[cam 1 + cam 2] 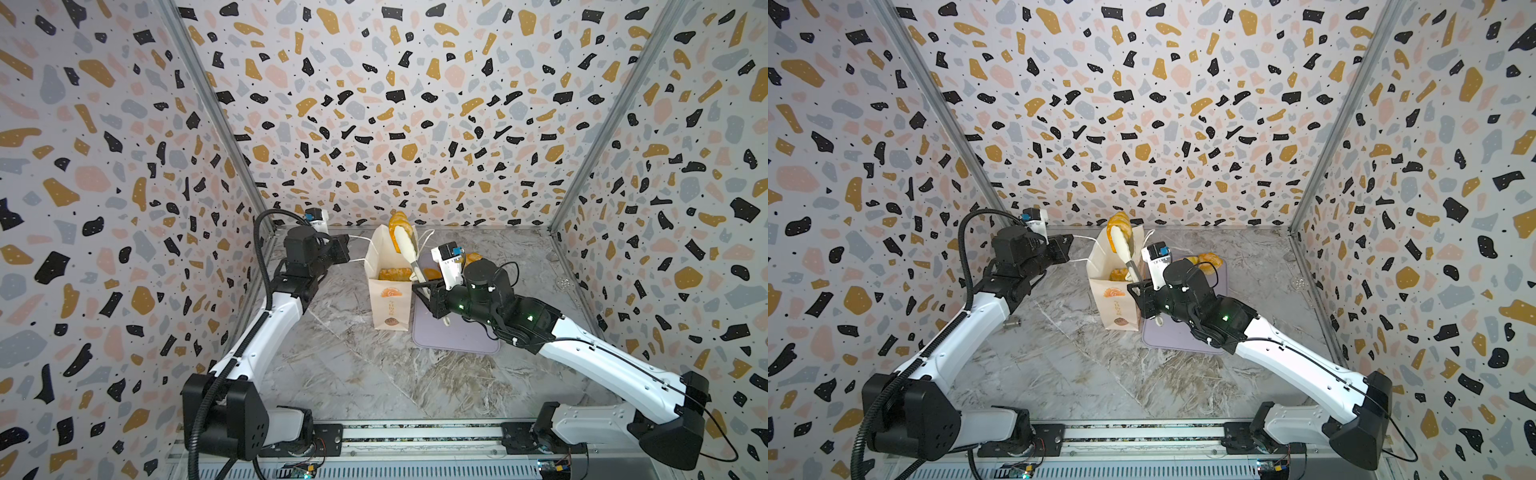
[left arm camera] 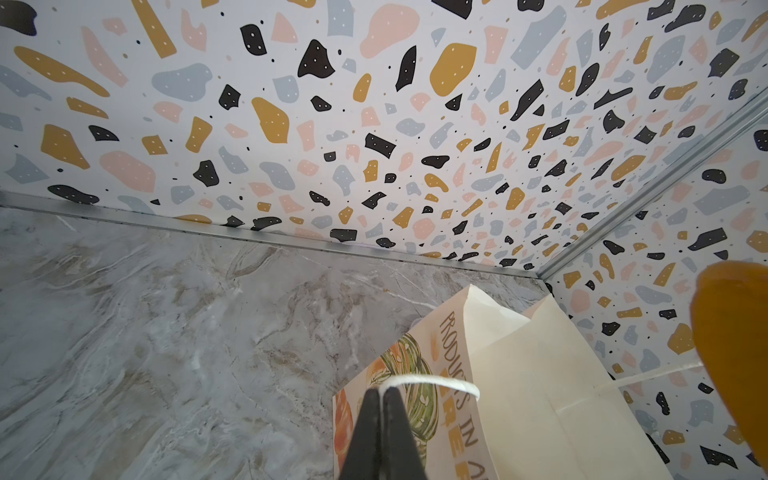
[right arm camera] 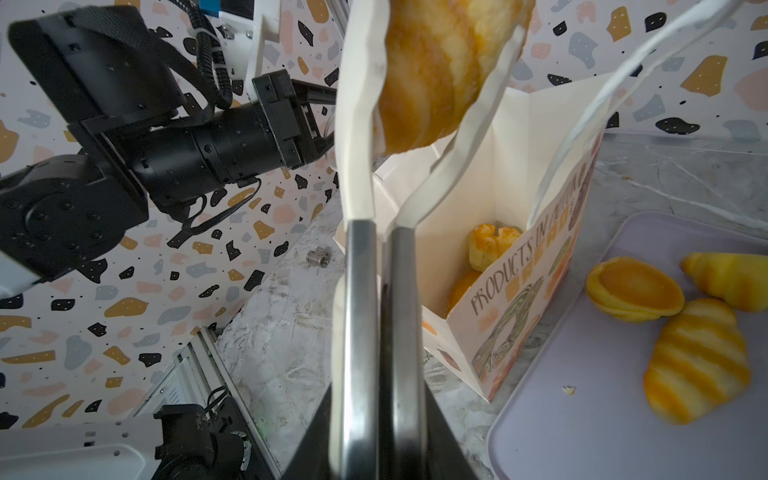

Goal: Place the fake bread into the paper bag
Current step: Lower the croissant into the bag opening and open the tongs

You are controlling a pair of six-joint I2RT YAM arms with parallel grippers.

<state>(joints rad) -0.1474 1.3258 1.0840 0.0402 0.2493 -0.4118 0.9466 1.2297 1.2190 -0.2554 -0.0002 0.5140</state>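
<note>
The cream paper bag stands open mid-table with fake bread inside. My left gripper is shut on its white string handle, pulled out to the left. My right gripper is shut on the metal handles of tongs. Their white tips pinch a striped golden bread just above the bag's mouth. Three more breads lie on the lilac tray: a round flat one and two striped rolls.
The lilac tray lies flat against the bag's right side, under my right arm. A small metal bolt sits on the marble table by my left arm. Patterned walls close in the back and both sides.
</note>
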